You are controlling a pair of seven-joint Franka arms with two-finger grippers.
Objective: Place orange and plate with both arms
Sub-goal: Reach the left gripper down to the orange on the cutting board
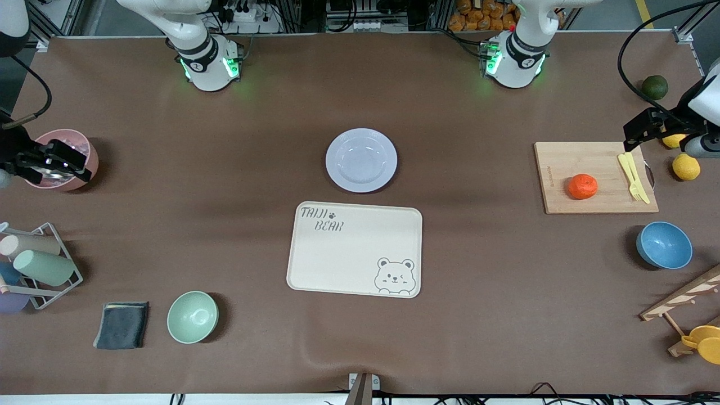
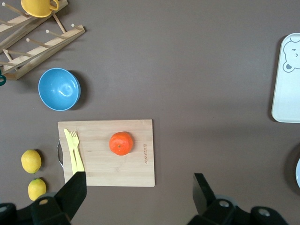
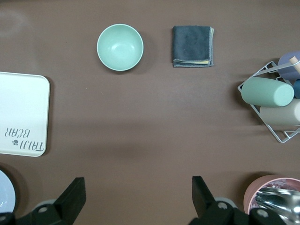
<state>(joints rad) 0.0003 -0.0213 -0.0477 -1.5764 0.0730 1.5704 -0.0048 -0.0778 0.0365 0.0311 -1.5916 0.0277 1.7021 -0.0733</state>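
task stands at its opening step, by my reading: neither object is yet picked up. left gripper [image 1: 647, 130] hangs high at the left arm's end of the table, over the edge of the cutting board [image 1: 562, 169], fingers [image 2: 72, 192] spread wide and grasping nothing. right gripper [image 1: 59, 160] hangs over the pink bowl [image 1: 84, 147] at the right arm's end, fingers [image 3: 72, 194] likewise spread and empty.

orange [image 1: 583, 186] rests on the cutting board, apart from the yellow fork [image 1: 633, 175] lying on the same board. plate [image 1: 361, 160] lies flat on the brown table mid-way between the two arms, just beside the bear-printed tray [image 1: 315, 264] and farther from the front camera than it; the tray is bare.

next move, as judged: left gripper descends squarely over the orange and closes across its width; right gripper travels toward the plate and takes it by the rim, which calls for a low, angled approach since the plate lies flat.

other items: two lemons [image 1: 686, 166] and a dark green fruit [image 1: 655, 86] near the left gripper, blue bowl [image 1: 664, 244], green bowl [image 1: 192, 316], grey cloth [image 1: 122, 324], cup rack [image 1: 39, 267]. nothing blocks either path; the fork is the closest hazard to the orange
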